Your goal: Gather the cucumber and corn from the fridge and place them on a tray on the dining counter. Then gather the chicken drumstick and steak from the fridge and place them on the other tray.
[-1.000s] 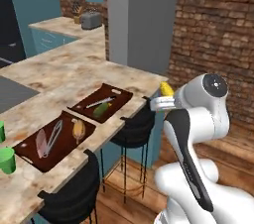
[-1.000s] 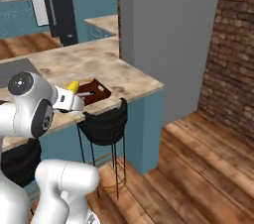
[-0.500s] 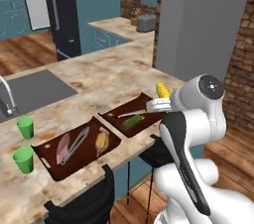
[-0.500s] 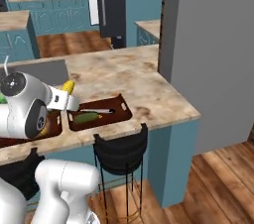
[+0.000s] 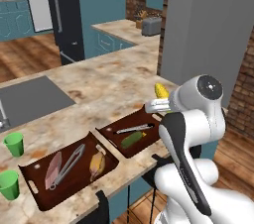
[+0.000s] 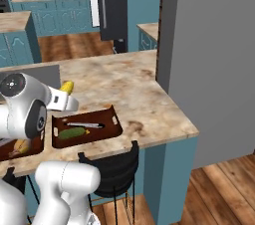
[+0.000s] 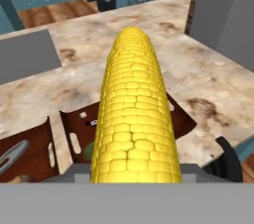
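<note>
We have the corn [image 7: 135, 114] clenched in the gripper [image 5: 158, 104], held above the dining counter [image 5: 106, 82] near the tray [image 6: 113, 125] with the cucumber [image 6: 71, 133]. It looks stiff, light, bumpy-skinned; the hold near the cob's end seems sound, though fingertips are hidden.

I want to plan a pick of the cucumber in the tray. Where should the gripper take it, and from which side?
Probably from above, at the middle of the cucumber, with the jaws across its short width. It lies flat in the right tray, long axis along the tray, and a slim silver utensil lies apart beside it, so the middle is free.
</note>
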Tool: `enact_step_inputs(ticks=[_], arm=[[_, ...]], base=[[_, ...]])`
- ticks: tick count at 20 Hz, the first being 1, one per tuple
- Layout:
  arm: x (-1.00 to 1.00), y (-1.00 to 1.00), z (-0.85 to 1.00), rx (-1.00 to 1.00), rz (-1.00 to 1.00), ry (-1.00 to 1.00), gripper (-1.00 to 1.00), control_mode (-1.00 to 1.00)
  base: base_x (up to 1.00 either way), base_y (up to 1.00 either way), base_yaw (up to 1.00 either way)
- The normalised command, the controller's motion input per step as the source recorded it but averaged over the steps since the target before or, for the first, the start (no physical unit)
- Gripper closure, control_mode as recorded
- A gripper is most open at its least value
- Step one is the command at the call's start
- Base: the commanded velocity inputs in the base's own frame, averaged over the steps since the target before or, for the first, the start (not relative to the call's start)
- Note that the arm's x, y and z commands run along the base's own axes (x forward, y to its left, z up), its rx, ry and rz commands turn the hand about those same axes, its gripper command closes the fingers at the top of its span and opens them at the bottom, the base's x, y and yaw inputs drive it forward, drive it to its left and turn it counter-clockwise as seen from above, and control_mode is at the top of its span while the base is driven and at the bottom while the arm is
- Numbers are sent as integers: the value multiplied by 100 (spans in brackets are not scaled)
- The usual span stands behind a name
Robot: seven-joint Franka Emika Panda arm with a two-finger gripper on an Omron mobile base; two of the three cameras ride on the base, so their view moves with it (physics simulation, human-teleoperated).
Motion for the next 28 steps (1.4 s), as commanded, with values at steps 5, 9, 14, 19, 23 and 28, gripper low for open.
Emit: enact_step_inputs(ticks=[5, 9, 14, 19, 23, 28], arm=[[0, 0, 0, 0, 0, 0, 100, 100], [16, 0, 0, 0, 0, 0, 100, -100], [77, 33, -1, 0, -11, 5, 100, -100], [3, 34, -13, 0, -35, 11, 100, -100], [-14, -4, -6, 3, -16, 9, 100, -100], [37, -7, -11, 12, -13, 13, 100, -100]], base=[[0, 0, 0], [4, 0, 0], [0, 0, 0], [0, 0, 0], [0, 0, 0], [0, 0, 0]])
